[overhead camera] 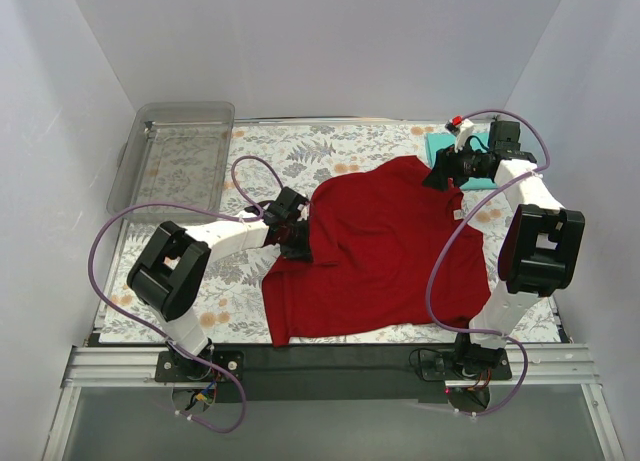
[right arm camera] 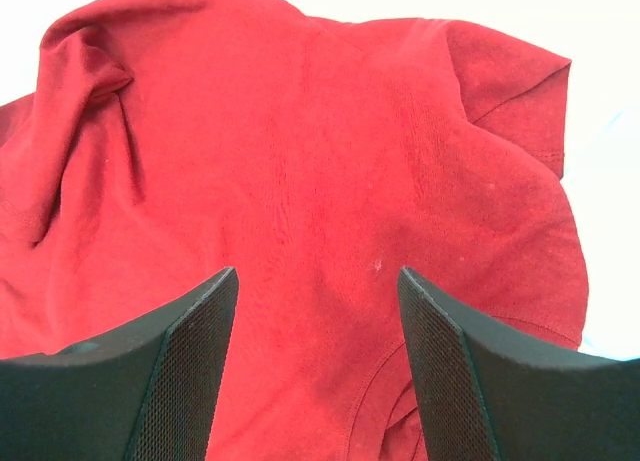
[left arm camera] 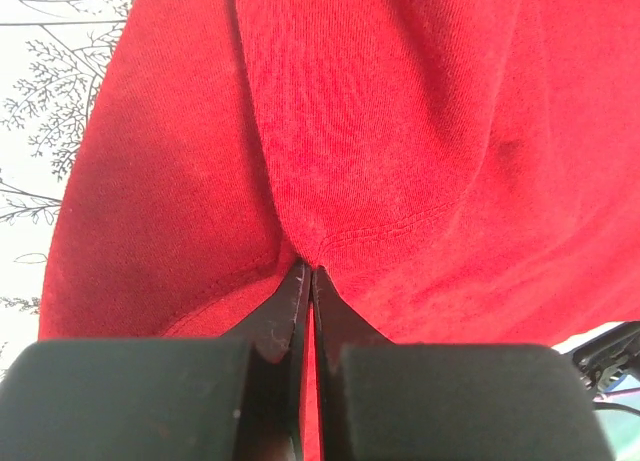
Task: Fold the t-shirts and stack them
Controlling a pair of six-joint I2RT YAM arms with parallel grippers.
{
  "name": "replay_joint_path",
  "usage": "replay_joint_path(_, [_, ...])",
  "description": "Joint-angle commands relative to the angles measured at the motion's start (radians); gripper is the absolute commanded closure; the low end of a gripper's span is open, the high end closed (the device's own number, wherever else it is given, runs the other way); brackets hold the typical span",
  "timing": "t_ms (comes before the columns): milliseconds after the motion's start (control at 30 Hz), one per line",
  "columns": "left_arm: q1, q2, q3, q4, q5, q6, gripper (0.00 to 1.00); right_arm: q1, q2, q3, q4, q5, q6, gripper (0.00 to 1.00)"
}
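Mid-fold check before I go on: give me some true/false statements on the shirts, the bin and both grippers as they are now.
1. The left gripper is shut on a fold of the red shirt. True.
2. The right gripper is clamped on the cloth. False: its jaws stand open over the red shirt.
3. The teal shirt lies at the far right. True.
4. The red shirt lies in the clear bin. False: it lies on the table; the bin stands far left, no shirt in it.

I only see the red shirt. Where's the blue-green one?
The blue-green shirt lies in the top view's far right corner, by the right gripper, beside the red shirt.
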Motion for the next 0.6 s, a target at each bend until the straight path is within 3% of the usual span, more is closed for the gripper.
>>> replay_joint_path(0, [0.006, -0.024, 0.034, 0.009, -0.016, 0.011, 1.0, -0.003, -0.046, -0.004, 0.024, -0.028, 0.006, 0.39])
replay_joint_path(133, [0.02, -0.077, 0.046, -0.014, -0.057, 0.033, 1.0, -0.001, -0.038, 0.0, 0.022, -0.019, 0.0, 0.39])
replay_joint_path(367, [0.185, -0.195, 0.036, -0.083, -0.111, 0.125, 1.0, 0.017, 0.078, 0.109, -0.009, -0.007, 0.022, 0.38])
replay_joint_path(567, [0.297, -0.199, 0.038, -0.107, -0.065, 0.192, 1.0, 0.062, 0.269, 0.35, -0.054, 0.068, 0.035, 0.38])
